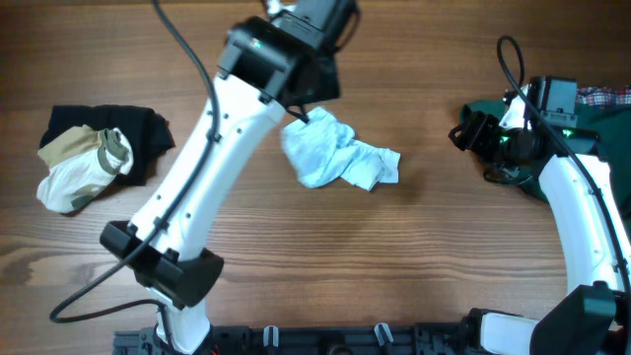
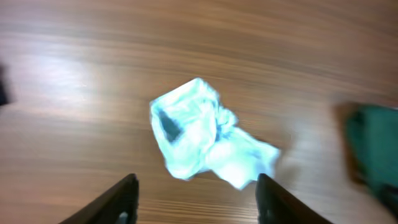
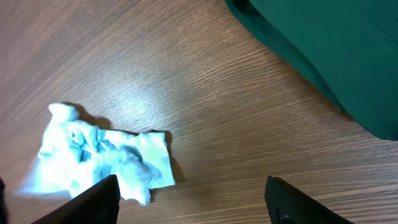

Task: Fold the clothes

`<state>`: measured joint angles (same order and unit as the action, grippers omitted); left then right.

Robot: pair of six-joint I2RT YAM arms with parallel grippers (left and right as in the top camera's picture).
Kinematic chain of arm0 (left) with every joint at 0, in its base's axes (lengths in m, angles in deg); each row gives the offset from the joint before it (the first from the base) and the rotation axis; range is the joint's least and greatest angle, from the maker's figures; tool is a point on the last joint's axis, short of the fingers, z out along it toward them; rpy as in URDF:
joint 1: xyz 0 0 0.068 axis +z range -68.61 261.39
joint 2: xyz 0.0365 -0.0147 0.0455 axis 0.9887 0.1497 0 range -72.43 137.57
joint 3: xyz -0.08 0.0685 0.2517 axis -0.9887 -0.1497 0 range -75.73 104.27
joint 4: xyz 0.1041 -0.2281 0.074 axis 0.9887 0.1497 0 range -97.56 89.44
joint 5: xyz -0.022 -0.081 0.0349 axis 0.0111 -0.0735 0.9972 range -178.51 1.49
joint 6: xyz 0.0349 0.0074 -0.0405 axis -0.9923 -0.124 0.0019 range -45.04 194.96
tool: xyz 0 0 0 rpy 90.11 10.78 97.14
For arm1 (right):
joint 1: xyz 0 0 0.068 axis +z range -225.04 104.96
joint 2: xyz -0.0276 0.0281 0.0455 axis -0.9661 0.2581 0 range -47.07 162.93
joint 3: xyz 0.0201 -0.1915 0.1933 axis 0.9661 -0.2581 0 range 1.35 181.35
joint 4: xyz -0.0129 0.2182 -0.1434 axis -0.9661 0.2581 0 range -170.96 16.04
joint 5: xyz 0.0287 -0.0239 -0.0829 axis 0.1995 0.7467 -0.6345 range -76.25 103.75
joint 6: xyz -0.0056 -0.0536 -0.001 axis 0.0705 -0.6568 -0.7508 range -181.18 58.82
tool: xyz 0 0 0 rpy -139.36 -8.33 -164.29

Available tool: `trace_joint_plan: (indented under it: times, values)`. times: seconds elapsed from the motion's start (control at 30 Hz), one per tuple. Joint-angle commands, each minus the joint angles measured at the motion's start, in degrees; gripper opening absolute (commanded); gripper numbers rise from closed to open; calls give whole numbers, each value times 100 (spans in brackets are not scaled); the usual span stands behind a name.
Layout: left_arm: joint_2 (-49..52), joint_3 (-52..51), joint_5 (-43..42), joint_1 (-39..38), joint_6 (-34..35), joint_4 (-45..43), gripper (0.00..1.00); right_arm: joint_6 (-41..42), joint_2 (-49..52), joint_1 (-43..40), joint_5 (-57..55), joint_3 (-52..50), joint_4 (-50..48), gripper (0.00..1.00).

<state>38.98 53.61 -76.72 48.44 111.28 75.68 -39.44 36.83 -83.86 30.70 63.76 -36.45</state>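
The small pale blue-and-white garment (image 1: 337, 156) lies crumpled on the wooden table near the middle. It also shows in the left wrist view (image 2: 202, 134) and the right wrist view (image 3: 102, 158). My left gripper (image 2: 196, 202) is open and empty, hovering above the table just short of the garment. My right gripper (image 3: 193, 202) is open and empty, to the right of the garment and apart from it. A dark green garment (image 1: 592, 123) lies at the right edge, under the right arm, and shows in the right wrist view (image 3: 336, 50).
A pile with a black garment (image 1: 133, 128) and a cream-and-olive one (image 1: 79, 168) lies at the left. A plaid cloth (image 1: 603, 96) peeks out at the far right. The left arm (image 1: 212, 158) crosses the table's middle.
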Motion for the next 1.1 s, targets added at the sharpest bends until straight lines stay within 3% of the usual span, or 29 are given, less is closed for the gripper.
trace_joint_plan:
  times: [0.0, 0.13, 0.27, 0.43, 0.6, 0.73, 1.07]
  values:
    - [90, -17, 267, 542, -44, 297, 65, -249, 63, -4, 138, 133, 0, 75]
    - [90, -17, 125, 839, -726, 234, 61, -852, 66, 175, 579, 131, 28, 71]
    - [245, -20, -426, 826, -2035, -46, 41, -955, 136, 949, 199, 46, 28, 66]
    - [837, -415, -560, 833, -2264, -160, 21, -396, 529, 1338, 59, 46, -90, 65]
    - [1554, -1093, -968, 833, -2885, -973, 6, -376, 765, 1338, 68, 46, -74, 66]
    - [1969, -1309, -1687, 831, -3856, -1661, 4, -376, 767, 1338, 68, 46, -63, 67]
    - [2693, -1318, -2037, 841, -4494, -2354, 4, -363, 767, 1338, 63, 46, -39, 66]
